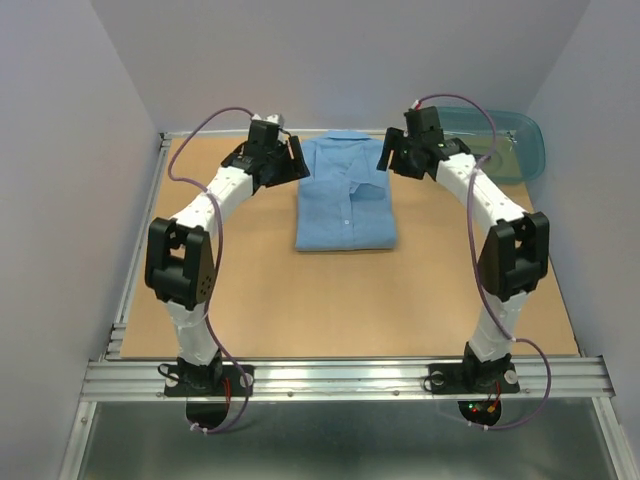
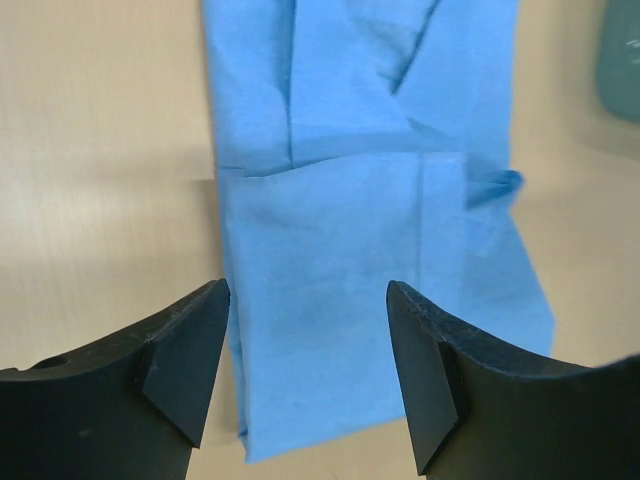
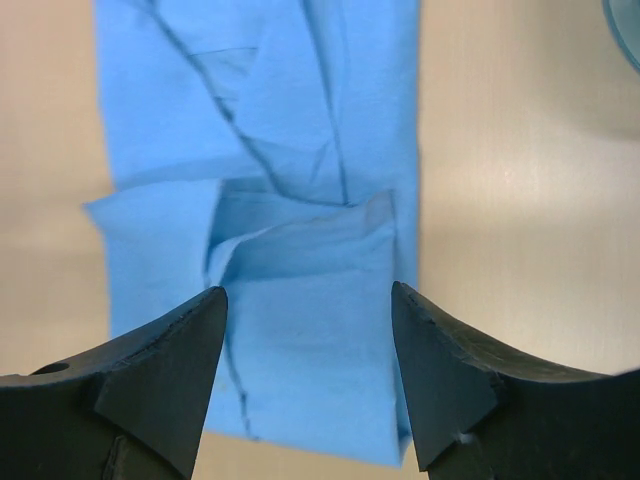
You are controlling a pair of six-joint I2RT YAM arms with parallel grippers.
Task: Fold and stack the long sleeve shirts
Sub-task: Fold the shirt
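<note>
The left claw [image 2: 306, 292] stands wide open and grips nothing. Just beneath and ahead of it lies the folded light blue shirt [image 1: 345, 205], with the claw poised over the shirt's left edge at the collar end. The right claw [image 3: 308, 292] is spread just as wide and is also empty, over the shirt's right edge. The shirt rests flat on the brown table [image 1: 300, 310] between the two claws. Beyond the right claw, to its outer side, sits a translucent teal tub [image 1: 515, 140].
</note>
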